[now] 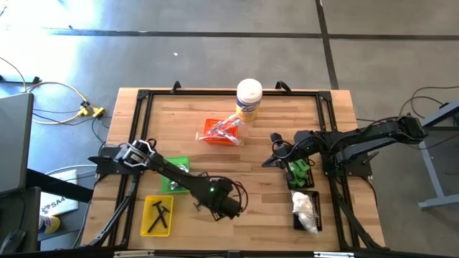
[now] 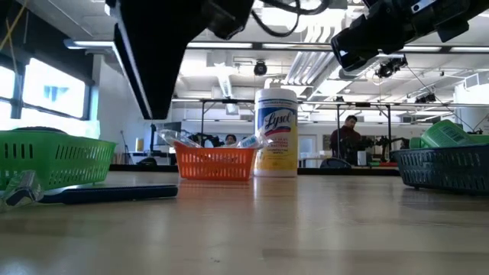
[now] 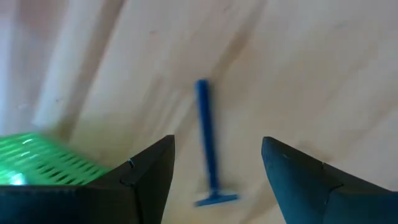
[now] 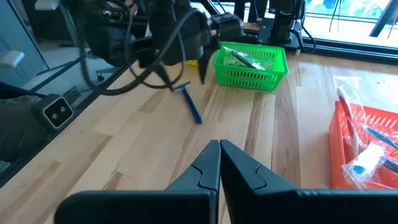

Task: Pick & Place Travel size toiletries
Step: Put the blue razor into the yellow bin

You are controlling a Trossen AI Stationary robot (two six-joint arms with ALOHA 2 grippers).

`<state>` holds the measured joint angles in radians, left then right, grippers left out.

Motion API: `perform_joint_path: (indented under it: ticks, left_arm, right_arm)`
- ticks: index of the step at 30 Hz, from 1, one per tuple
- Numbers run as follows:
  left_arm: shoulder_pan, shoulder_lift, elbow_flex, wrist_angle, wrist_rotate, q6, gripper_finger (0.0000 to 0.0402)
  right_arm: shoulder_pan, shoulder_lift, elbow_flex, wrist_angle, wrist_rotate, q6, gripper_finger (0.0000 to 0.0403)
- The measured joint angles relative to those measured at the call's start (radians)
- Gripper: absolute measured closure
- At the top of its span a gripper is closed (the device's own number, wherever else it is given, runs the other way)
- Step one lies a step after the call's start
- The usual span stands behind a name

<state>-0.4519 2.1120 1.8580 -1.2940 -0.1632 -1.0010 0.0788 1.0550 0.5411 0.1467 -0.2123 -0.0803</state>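
Note:
A blue razor [image 3: 208, 143] lies flat on the wood table, its head toward the left, a little to the right of the green tray [image 3: 37, 165]. My left gripper [image 3: 217, 140] hangs open above it, pointing straight down, with a finger on either side of the handle and touching nothing. In the high view the left gripper [image 1: 228, 208] is near the table's front middle. From the right wrist view the razor [image 4: 189, 102] shows under the left arm. My right gripper [image 4: 219, 149] is shut and empty, held above the table's centre right [image 1: 269, 161].
An orange tray [image 1: 219, 132] with wrapped sticks and a white canister [image 1: 249, 99] stand at the far middle. A yellow tray [image 1: 158, 215] with black pieces is at the near left. Black trays at the right hold green bottles [image 1: 300, 172] and a white fluffy bag [image 1: 305, 208].

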Motion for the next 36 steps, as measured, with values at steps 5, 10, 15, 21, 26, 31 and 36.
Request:
perform_joint_path:
  ticks: [5,10,15,21,26,31,36]
  left_arm:
    - [0.0,0.0,0.0,0.153,0.013,-0.052,0.0168]
    - [0.006,0.0,0.0,0.285,0.028,0.15,0.0168]
    - [0.007,0.0,0.0,0.372,0.029,0.332,0.0167]
    - [-0.027,0.0,0.0,0.323,-0.038,0.445,0.0167]
    - [-0.127,-0.005,0.0,0.256,-0.248,0.395,0.0167]
    - [-0.187,-0.019,-0.002,0.237,-0.322,0.398,0.0167]
    - [-0.191,-0.024,0.0,0.266,-0.345,0.421,0.0167]
  right_arm:
    - [0.0,0.0,0.0,0.008,0.0,-0.002,0.04]
    - [0.0,0.0,0.0,0.008,0.0,0.002,0.04]
    - [0.0,0.0,0.0,0.008,0.0,-0.001,0.04]
    - [0.0,0.0,0.0,0.007,0.0,-0.002,0.04]
    - [0.0,0.0,0.0,0.007,0.0,-0.003,0.04]
    - [0.0,0.0,0.0,0.012,0.0,-0.003,0.04]
    - [0.0,0.0,0.0,0.031,0.0,-0.025,0.04]
